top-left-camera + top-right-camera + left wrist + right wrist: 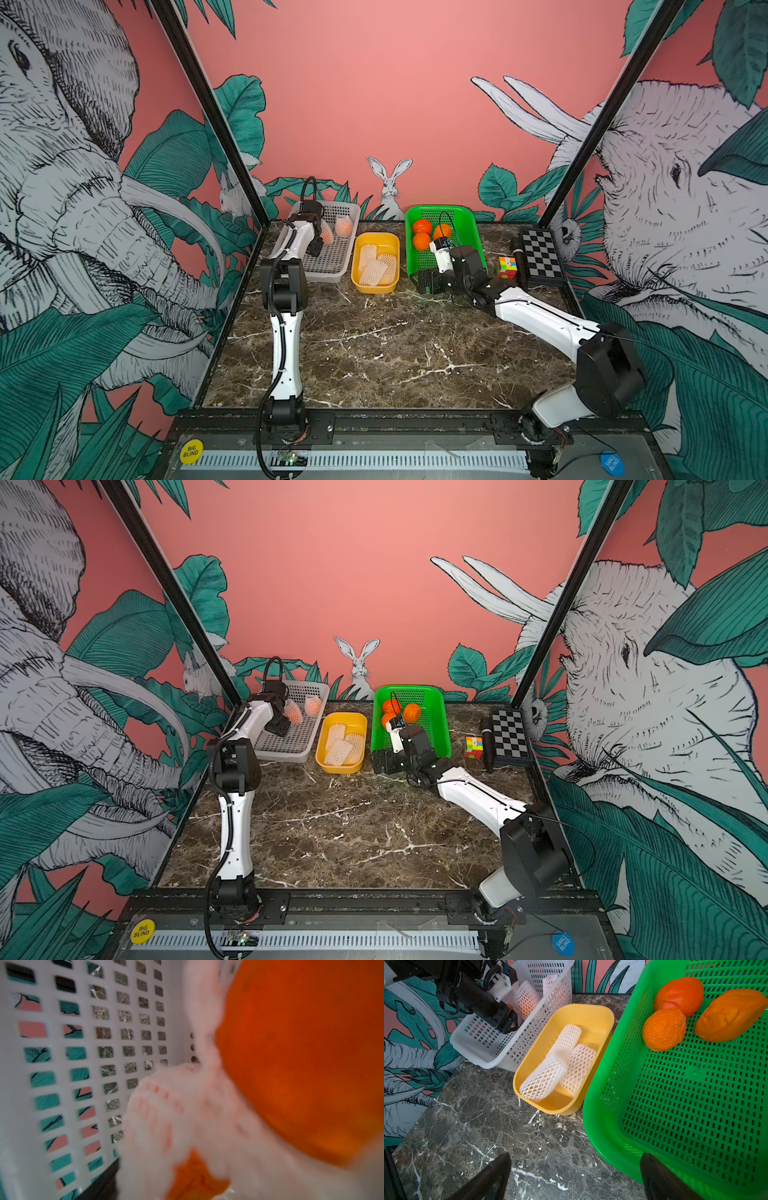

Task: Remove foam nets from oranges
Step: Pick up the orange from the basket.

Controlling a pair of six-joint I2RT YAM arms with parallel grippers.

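In the white perforated basket (328,277) lie two oranges still in foam nets, one (327,235) at my left gripper (322,243) and one (344,225) further back. The left wrist view is filled by blurred white net (166,1126) over orange skin (301,1053), and the jaws are hidden there. Three bare oranges (664,1029) (679,994) (731,1015) sit in the green basket (695,1105). Three empty foam nets (544,1078) (579,1068) (566,1041) lie in the yellow tub (591,1014). My right gripper (575,1155) hangs open over the table by the green basket's near corner.
A multicoloured puzzle cube (507,267), a black cylinder (517,253) and a checkerboard (540,257) lie right of the green basket. The three containers stand in a row along the back wall. Dark marble table (395,353) spreads in front of them.
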